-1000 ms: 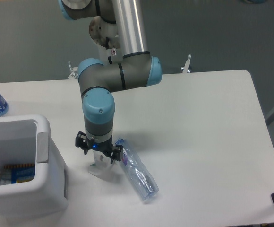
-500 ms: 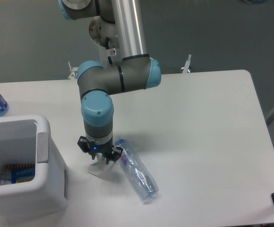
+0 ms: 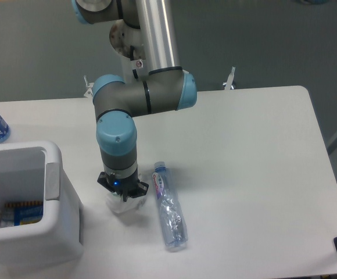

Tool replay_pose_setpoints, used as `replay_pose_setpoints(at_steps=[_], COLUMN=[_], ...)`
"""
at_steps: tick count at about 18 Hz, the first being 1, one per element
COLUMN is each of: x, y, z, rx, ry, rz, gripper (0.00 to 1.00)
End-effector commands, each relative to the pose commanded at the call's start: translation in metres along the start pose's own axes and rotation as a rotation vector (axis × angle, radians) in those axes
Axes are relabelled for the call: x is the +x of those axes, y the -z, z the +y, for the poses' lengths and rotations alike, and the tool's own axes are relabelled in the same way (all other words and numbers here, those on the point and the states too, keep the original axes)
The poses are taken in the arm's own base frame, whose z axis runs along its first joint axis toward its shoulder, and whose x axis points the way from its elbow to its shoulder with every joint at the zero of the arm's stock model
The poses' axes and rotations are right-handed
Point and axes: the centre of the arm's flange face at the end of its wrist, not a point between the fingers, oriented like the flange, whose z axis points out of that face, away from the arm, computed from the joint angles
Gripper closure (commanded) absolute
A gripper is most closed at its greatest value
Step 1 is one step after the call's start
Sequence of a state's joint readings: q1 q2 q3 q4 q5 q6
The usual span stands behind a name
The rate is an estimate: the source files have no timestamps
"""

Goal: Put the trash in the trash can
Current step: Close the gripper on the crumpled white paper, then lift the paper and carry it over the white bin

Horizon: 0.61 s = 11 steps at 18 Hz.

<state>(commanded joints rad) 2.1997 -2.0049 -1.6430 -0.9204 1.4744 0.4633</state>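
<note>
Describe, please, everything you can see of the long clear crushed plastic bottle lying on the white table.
The long clear crushed plastic bottle lies flat on the white table, its length running from the far cap end toward the camera. Its body looks dented and see-through, with a pink-and-blue label near the cap end. It lies just beside the gripper; whether they touch is unclear.

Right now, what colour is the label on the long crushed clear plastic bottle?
Pink and blue on the long crushed clear plastic bottle, near its cap; fixed camera view.
</note>
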Motion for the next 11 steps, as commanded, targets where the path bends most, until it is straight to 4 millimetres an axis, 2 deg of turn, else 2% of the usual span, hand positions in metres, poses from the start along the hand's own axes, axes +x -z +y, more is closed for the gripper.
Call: replay_pose_setpoints(at_steps=[3,5,7,10,11], x=[-0.001,-0.006,-0.026,-0.059,-0.067], y=[0.026,0.055,0.106,0.194,0.217], z=[0.0,-0.002,-0.003,0.0,0.001], rx=[0.052,0.096,0.175,0.323,0.375], ry=[0.006,0.012,0.051,0.159,0.179], rz=[0.013,-0.011,-0.059,-0.115,-0.098], gripper=[0.98,0.97,0.95,0.95,0.95])
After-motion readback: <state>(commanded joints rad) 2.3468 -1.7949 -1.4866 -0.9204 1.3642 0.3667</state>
